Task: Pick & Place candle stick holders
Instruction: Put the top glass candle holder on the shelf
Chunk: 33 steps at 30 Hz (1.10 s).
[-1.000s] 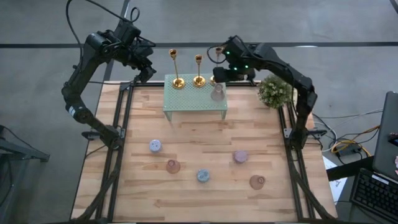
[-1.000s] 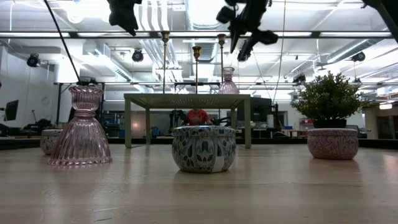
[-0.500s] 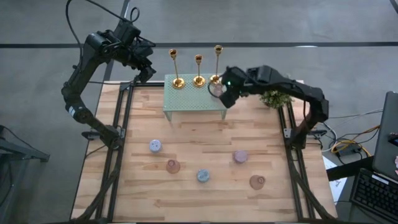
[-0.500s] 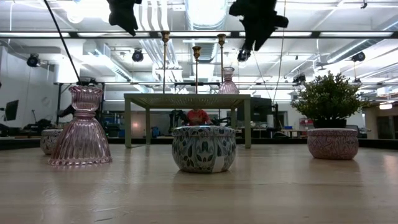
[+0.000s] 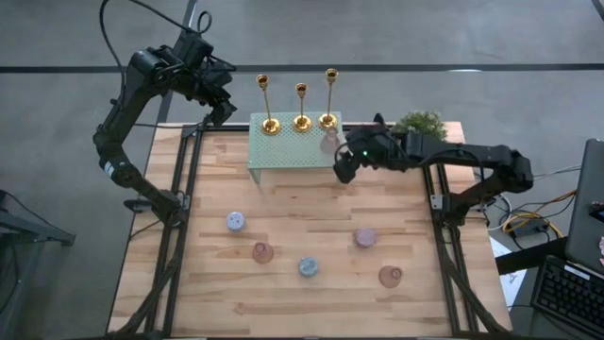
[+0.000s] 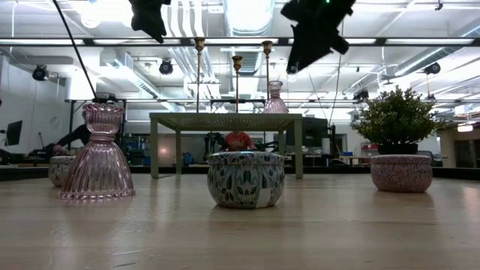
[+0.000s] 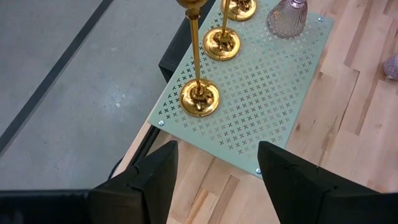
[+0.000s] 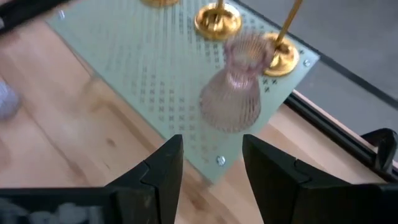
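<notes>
Three gold candle stick holders (image 5: 270,123) (image 5: 302,120) (image 5: 327,118) stand upright on their round bases in a row along the far edge of a small green perforated stand (image 5: 293,151). A pink glass holder (image 5: 329,143) stands near the stand's right end. My right gripper (image 5: 343,172) hovers open off the stand's near right corner, tilted down toward the pink glass holder (image 8: 233,93), nothing between its fingers. My left gripper (image 7: 214,171) hangs open, high beyond the stand's far left corner, looking down on the leftmost candlestick (image 7: 199,98).
On the wooden table lie a pale tin (image 5: 236,221), a pink glass (image 5: 262,252), a patterned tin (image 5: 309,267), a purple tin (image 5: 365,237) and another pink glass (image 5: 390,276). A potted plant (image 5: 418,124) stands at the far right. Bare wood lies between the stand and these.
My right gripper has drawn away from the rightmost candlestick at the stand's far right, going toward the table's near edge and down while rolling; it now hangs off the stand's near right corner. All three candlesticks have stayed upright where they were.
</notes>
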Each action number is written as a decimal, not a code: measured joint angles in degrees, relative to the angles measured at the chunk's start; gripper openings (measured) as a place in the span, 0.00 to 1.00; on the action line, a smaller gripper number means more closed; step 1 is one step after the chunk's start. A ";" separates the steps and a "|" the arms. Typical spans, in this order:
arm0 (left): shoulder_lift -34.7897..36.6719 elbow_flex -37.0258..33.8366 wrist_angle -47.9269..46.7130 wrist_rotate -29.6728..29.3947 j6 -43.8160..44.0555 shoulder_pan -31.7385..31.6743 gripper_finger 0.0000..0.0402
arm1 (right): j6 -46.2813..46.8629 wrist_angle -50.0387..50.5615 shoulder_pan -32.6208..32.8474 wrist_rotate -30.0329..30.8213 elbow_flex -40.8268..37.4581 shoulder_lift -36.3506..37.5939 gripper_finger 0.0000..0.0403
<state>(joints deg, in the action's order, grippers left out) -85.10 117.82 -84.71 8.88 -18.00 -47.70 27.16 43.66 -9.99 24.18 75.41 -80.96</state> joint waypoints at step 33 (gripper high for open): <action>0.02 0.00 0.24 0.00 0.68 -0.02 0.56 | -11.73 -42.47 -0.14 9.97 -21.59 -0.86 0.88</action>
<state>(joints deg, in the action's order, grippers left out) -85.08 117.82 -84.47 8.88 -17.32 -47.72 15.43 1.19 -10.13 34.15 53.82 -81.82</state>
